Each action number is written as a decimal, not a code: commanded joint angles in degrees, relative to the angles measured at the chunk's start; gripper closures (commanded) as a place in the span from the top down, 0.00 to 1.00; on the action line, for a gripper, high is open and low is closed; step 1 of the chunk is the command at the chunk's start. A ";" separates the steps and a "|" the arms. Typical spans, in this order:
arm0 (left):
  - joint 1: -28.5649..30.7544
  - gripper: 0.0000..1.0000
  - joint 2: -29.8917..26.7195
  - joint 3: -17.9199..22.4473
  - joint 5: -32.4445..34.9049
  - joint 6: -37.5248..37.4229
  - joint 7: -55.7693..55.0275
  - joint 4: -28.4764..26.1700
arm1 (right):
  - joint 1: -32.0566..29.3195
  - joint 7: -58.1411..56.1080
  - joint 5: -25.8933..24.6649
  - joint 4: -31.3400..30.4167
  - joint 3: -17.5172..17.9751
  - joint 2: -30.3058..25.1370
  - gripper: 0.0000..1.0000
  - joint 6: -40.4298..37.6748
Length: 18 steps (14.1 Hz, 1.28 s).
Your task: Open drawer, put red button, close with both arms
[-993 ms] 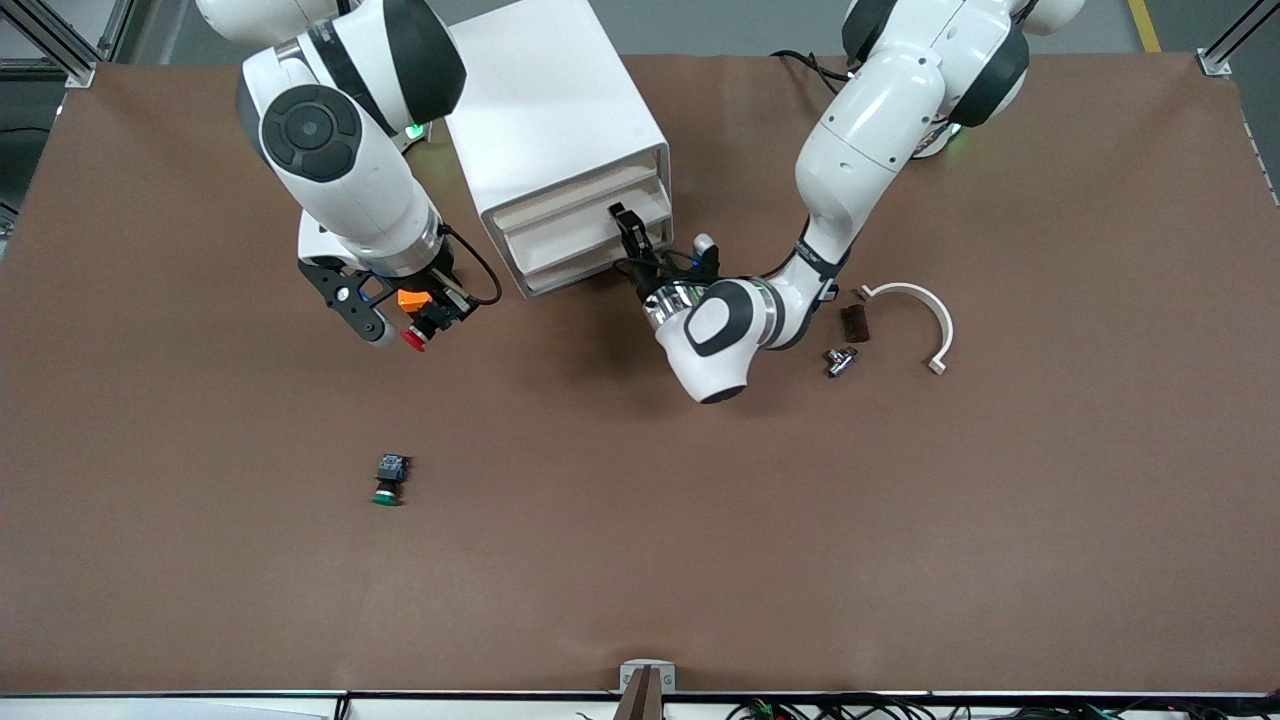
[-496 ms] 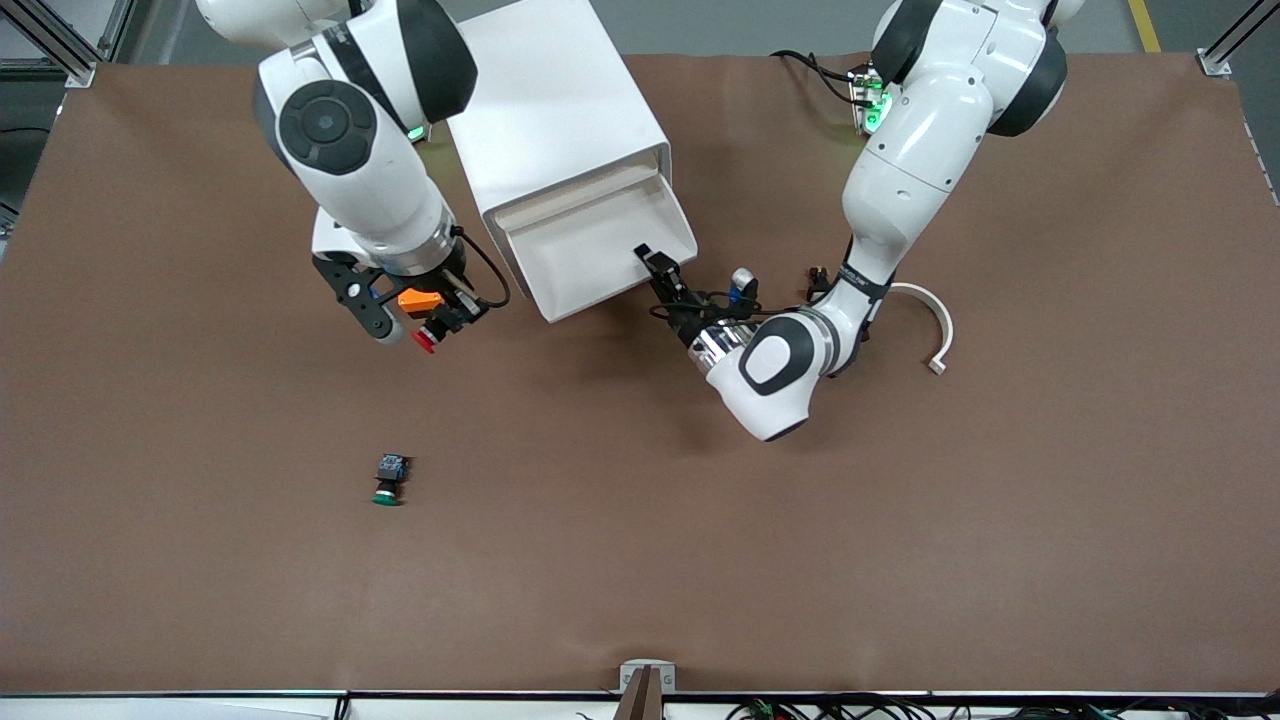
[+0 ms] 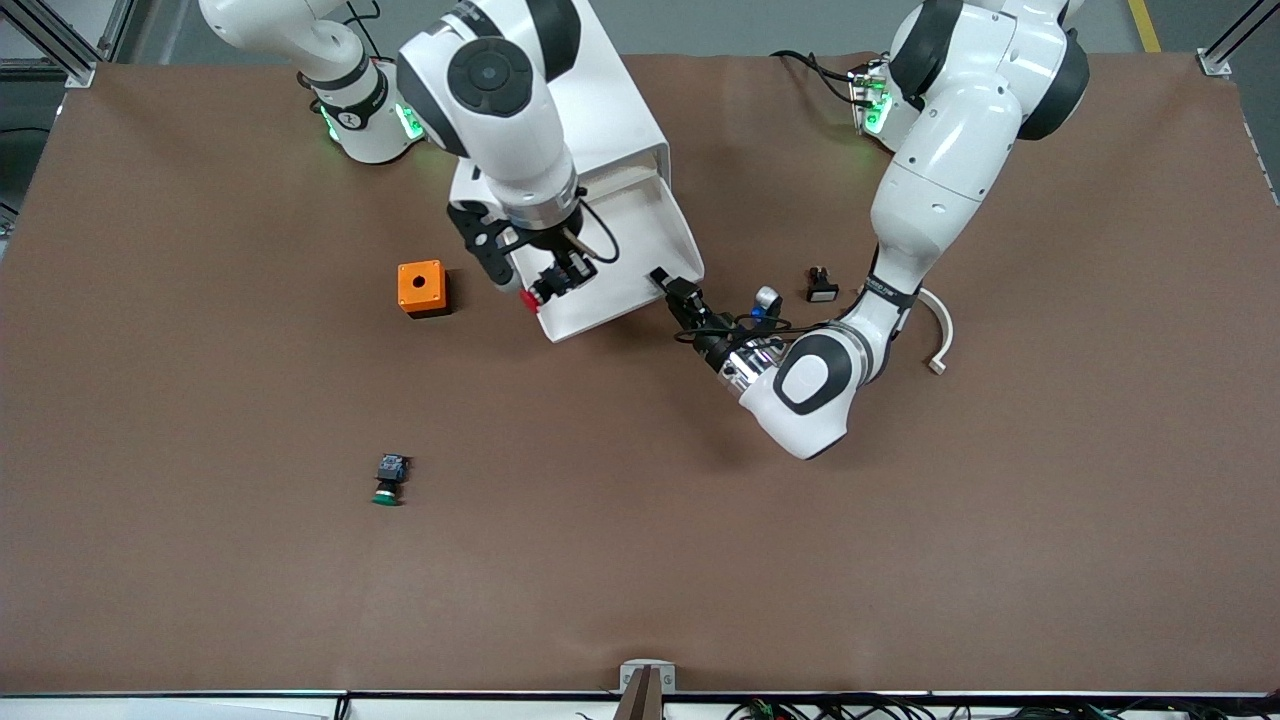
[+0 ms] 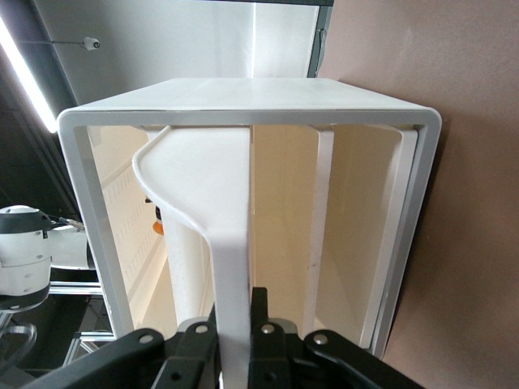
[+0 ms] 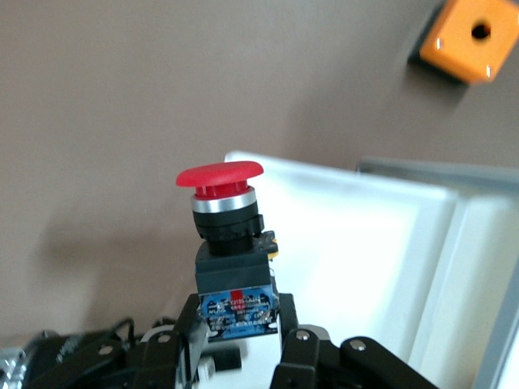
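The right gripper (image 3: 553, 285) was clamped on the dark body of the red button (image 5: 220, 183), red cap pointing away from the wrist, and hung over the open drawer (image 3: 640, 235) at its corner toward the right arm's end of the table. Just below the button lay the drawer's white floor; well out to that same end sat the orange box (image 3: 421, 288). The left gripper (image 3: 678, 295) sat at the drawer's front lip with a finger either side of the thin edge; whether it was squeezing or letting go could not be told. The drawer stood pulled out of the white cabinet (image 3: 560, 110). By my reading, opening was finished and the button collected; dropping it in and pushing the drawer shut with both arms remained.
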 commanded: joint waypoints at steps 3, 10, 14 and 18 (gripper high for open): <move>0.75 0.94 0.05 0.24 -1.39 0.26 4.68 1.07 | 4.32 5.68 5.49 -0.08 -0.49 2.39 0.00 3.38; 4.53 0.99 -0.13 0.59 2.01 0.17 18.30 7.21 | 9.33 12.00 7.86 -0.25 -0.58 7.40 0.00 6.81; 4.01 0.99 -0.22 2.86 6.78 0.25 37.97 11.70 | 11.09 14.47 7.78 -2.26 -0.58 7.67 0.00 6.81; 0.76 0.99 -4.60 7.53 11.95 2.88 57.40 13.11 | 11.71 13.51 6.46 -3.24 -0.66 7.76 0.01 7.42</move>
